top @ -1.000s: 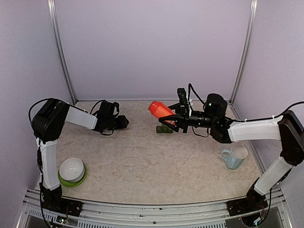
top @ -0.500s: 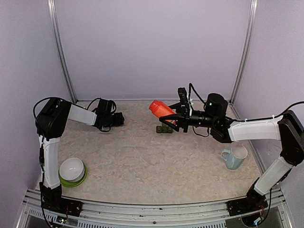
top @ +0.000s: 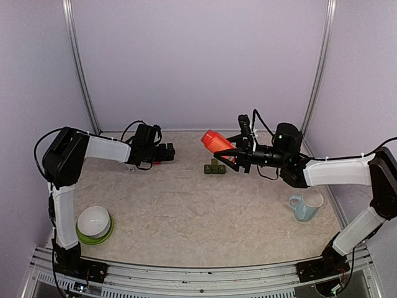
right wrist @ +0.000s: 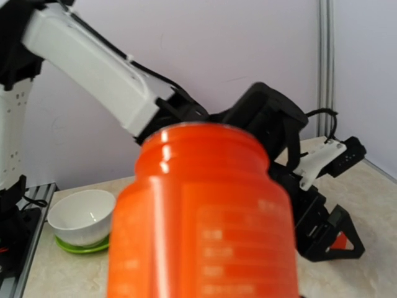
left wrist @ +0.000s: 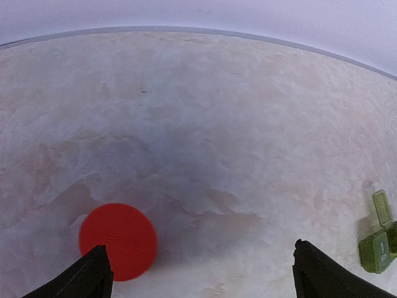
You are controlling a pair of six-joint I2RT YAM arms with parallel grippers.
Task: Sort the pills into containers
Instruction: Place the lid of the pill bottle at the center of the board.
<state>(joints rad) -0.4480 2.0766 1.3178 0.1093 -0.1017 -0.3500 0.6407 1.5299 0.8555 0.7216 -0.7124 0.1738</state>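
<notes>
Right gripper [top: 234, 155] pinches orange bottle [top: 214, 141] | left gripper [left wrist: 198, 276] spread beside red cap [left wrist: 118, 241] | tilt slowly: containers [top: 214, 167] at bottle's 6 o'clock

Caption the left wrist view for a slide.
Open left gripper over table: red cap lower left, green pill containers at right edge.

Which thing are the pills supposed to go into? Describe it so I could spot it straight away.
Look to the far middle of the pale stone-patterned table, just by the orange-red plastic bottle held tilted in the air. On the tabletop there sits a small dark green plastic strip of joined square compartments. Unlike the round pale blue mug, it is low, boxy and far smaller.
</notes>
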